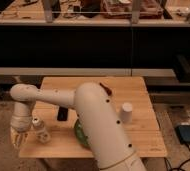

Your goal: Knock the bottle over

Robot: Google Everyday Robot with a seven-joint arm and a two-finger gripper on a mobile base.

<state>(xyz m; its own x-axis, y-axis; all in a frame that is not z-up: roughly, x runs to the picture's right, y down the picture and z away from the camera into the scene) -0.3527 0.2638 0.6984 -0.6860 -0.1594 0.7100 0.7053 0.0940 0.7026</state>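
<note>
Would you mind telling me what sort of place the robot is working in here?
Probably a lab or workshop: a plain wooden table serves as a test surface, cluttered benches stand behind, and cables run across the floor to a blue box. The gripper hangs at the table's left edge beside the bottle.

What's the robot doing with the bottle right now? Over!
Gripper low at the table's front-left corner, just left of the bottle. Bottle leaning, not flat. Black phone behind, clear.
</note>
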